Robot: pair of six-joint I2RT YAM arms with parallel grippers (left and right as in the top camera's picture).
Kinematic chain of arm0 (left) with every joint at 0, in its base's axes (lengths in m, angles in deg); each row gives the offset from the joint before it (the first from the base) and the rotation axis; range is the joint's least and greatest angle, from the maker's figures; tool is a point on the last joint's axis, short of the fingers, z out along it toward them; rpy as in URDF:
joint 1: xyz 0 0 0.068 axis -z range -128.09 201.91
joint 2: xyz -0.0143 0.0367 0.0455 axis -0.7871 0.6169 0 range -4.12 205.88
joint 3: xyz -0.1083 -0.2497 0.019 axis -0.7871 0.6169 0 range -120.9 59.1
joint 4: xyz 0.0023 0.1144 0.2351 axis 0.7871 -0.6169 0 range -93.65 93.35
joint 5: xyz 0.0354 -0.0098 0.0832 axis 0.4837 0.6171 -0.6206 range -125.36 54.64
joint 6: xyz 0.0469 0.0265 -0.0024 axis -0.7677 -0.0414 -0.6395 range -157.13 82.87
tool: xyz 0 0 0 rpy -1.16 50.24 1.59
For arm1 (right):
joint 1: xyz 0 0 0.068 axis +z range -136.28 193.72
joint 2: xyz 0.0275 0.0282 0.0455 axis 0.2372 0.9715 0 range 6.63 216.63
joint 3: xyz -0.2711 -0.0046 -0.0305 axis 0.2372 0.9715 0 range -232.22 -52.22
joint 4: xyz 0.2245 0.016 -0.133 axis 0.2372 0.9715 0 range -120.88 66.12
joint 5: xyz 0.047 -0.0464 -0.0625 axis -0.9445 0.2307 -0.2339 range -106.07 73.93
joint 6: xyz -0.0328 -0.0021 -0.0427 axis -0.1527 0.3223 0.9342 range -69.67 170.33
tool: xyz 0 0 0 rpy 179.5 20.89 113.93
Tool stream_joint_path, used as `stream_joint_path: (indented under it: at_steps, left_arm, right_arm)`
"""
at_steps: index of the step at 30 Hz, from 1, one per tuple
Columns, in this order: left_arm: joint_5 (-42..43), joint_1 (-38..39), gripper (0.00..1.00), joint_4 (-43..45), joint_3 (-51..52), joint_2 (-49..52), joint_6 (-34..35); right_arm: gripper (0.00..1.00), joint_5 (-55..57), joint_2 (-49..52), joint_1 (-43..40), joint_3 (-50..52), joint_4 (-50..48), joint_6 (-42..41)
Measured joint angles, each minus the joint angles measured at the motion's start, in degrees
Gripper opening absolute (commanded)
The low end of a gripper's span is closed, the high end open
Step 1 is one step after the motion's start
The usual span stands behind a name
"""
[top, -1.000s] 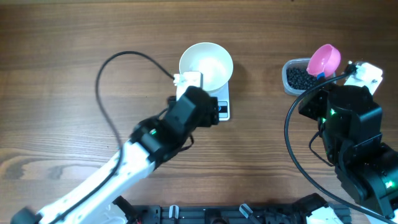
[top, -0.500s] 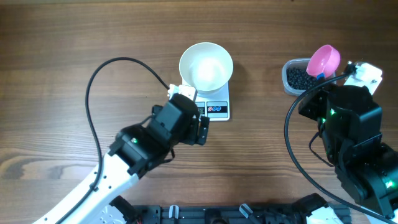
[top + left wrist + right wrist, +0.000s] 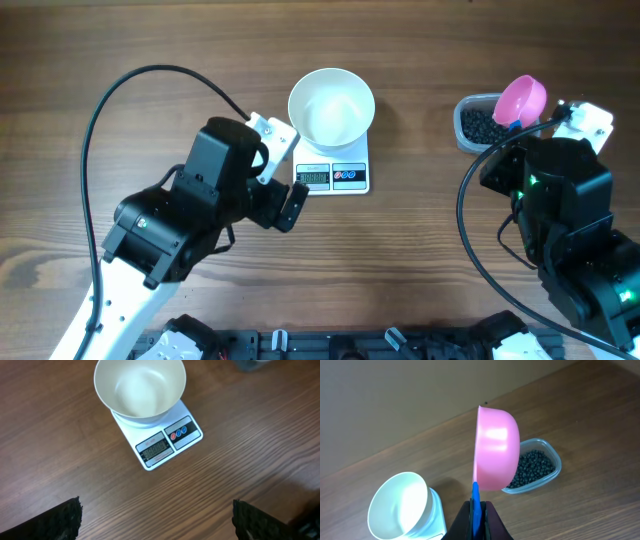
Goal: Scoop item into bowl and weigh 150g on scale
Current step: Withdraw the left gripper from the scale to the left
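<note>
The white bowl (image 3: 331, 106) stands empty on the white scale (image 3: 336, 176), whose display and buttons face the table's front. My left gripper (image 3: 284, 172) hangs open just left of the scale; in the left wrist view its fingertips (image 3: 69, 519) frame bare wood below the bowl (image 3: 140, 390) and scale (image 3: 167, 442). The right gripper (image 3: 476, 510) is shut on the blue handle of a pink scoop (image 3: 495, 450), held tilted above a clear tub (image 3: 555, 462) of the black beads (image 3: 532, 467). Overhead, the scoop (image 3: 522, 98) hovers at the tub's right edge.
A black cable (image 3: 150, 75) loops over the wood left of the bowl. The right arm's body (image 3: 560, 200) and its cable (image 3: 470, 200) fill the right side. Black fixtures line the table's front edge (image 3: 330, 345).
My left arm has drawn back from the scale to the left, uncovering its display, with the jaws staying wide apart. The right arm and scoop have not moved.
</note>
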Motion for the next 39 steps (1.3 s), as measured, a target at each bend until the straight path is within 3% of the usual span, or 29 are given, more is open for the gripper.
stream_joint_path:
  at_steps: [9, 30, 39]
  left_arm:
    - [-4.07, 0.0, 1.0, -2.16, 0.0, 0.0, -1.62]
    - [-4.66, 0.0, 1.0, -2.14, 0.0, 0.0, -2.47]
    - [6.64, -9.53, 1.0, -4.15, 0.0, 0.0, -11.34]
  right_arm:
    - [0.04, -0.04, 0.28, 0.0, 0.0, 2.73, 0.0]
    - [0.04, -0.15, 0.28, 0.0, 0.0, 3.08, 0.0]
    - [0.04, -0.15, 0.28, 0.0, 0.0, 3.23, 0.0]
